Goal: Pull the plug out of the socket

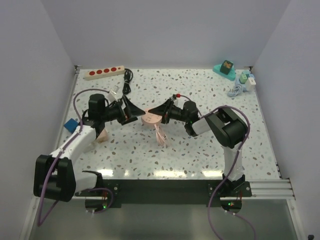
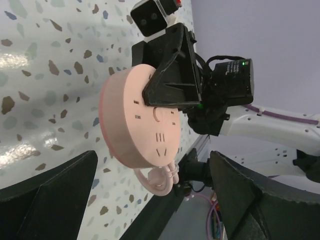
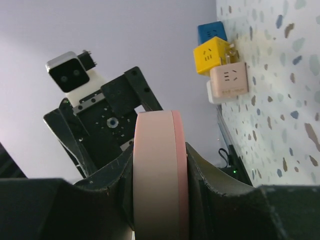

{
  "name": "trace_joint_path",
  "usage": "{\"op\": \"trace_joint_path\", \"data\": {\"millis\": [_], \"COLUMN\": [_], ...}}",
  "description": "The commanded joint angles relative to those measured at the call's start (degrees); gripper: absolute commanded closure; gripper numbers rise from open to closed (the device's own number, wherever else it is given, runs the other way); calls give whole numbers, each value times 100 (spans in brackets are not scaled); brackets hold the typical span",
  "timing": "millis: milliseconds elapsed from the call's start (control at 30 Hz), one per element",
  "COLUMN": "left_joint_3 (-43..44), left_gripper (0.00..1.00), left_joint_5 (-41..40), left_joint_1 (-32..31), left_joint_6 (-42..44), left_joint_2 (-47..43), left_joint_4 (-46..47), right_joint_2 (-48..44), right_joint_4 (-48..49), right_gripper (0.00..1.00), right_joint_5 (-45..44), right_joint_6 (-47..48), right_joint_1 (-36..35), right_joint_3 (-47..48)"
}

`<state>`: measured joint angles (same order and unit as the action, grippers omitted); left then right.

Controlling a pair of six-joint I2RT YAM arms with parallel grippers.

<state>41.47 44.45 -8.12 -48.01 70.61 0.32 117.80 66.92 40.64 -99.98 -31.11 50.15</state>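
Observation:
A cream-white power strip (image 1: pixel 104 72) with round red outlets, lies at the table's back left. Its black cord (image 1: pixel 127 80) coils by its right end; I cannot make out the plug as a separate thing. Both grippers are far from it, at mid-table. My right gripper (image 1: pixel 163 113) (image 3: pixel 160 165) is shut on the socket, a round pink disc (image 1: pixel 150 119) (image 3: pixel 159 170), and holds it edge-on. My left gripper (image 1: pixel 134 114) (image 2: pixel 155 200) is open, its jaws wide, facing the disc's flat face (image 2: pixel 142 120) without touching it.
A thin pink cable (image 1: pixel 160 135) (image 2: pixel 160 180) hangs from the disc. Blue (image 1: pixel 71 125) (image 3: pixel 211 32), yellow (image 3: pixel 212 54) and pink (image 3: pixel 228 81) cube adapters sit at the left edge. A teal device (image 1: pixel 226 69), small adapters (image 1: pixel 246 79) and a light-blue cable (image 1: pixel 235 91) lie at the back right.

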Motion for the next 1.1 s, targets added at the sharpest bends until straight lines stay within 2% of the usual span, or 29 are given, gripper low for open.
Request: {"op": "trace_joint_path", "data": {"millis": [0,267,367,467,500,567,600,667,700,733,767,800,833,933,1033,1067], "left_joint_3": [-104,-289,-324,-289,-280,-254,-271,-306,-315,-307,-307,-298,-280,-289,-254,-245], "left_gripper": [0,0,7,23,32,41,53,68,84,91,97,100,100,100,100,100], "left_joint_5": [214,-49,-164,-199,-217,-217,-226,-243,-252,-252,-235,-243,-252,-217,-156,-86], "left_joint_1": [-163,-585,-735,-893,-954,-981,-990,-990,-990,-990,-981,-972,-963,-806,-376,-53], "left_joint_6": [-771,-1236,-1500,-1667,-1685,-1747,-1764,-1799,-1817,-1809,-1800,-1774,-1756,-1695,-1545,-1458], "left_joint_2": [128,436,515,664,752,840,901,902,876,858,841,762,735,604,463,436], "left_joint_4": [1101,1338,1655,1918,1963,2086,2121,2183,2201,2183,2166,2131,2026,1877,1649,1638], "right_joint_2": [-319,-389,-503,-486,-486,-512,-521,-582,-609,-679,-714,-749,-784,-969,-1259,-1451], "right_joint_4": [1385,1158,990,990,981,903,859,770,770,744,701,630,543,-114,-817,-1081], "right_gripper": [100,100,100,100,100,100,100,89,78,68,54,20,2,1,1,1], "right_joint_5": [-153,-118,-153,-153,-144,-127,-83,-57,-48,-74,-118,-144,-188,-320,-531,-514], "right_joint_6": [-346,4,172,181,190,233,269,313,313,304,330,383,427,603,892,1111], "right_joint_1": [-26,-70,-105,-132,-149,-193,-211,-237,-246,-237,-220,-220,-211,-62,385,683], "right_joint_3": [21,30,-5,21,38,65,91,83,22,-22,-75,-145,-172,-304,-541,-594]}}
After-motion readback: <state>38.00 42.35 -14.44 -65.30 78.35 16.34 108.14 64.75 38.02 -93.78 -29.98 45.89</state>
